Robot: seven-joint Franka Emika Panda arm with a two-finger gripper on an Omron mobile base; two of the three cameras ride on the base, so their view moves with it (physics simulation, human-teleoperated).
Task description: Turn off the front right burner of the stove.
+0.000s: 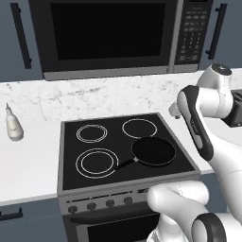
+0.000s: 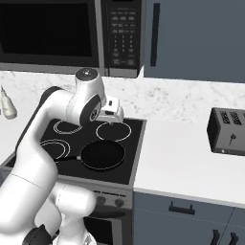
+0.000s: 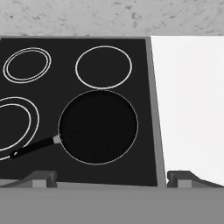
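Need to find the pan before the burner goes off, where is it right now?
The pan sits on the stove at its front right zone, handle pointing left toward the double-ringed front left zone.

Stove (image 1: 66, 156) glass black w/ thin white rings, grey steel front; pan (image 1: 153, 151) black. Bench (image 2: 182, 167) white; backsplash (image 1: 71, 99) white-grey marbled; toaster (image 2: 227, 131) dark grey.

black frying pan (image 1: 153, 151) sits flat, handle pointing left. black-and-steel microwave (image 1: 113, 35) hangs on wall above. small white bottle (image 1: 13, 124) stands upright on white counter (image 1: 28, 160) at left. dark toaster (image 2: 228, 131) sits on counter at right.
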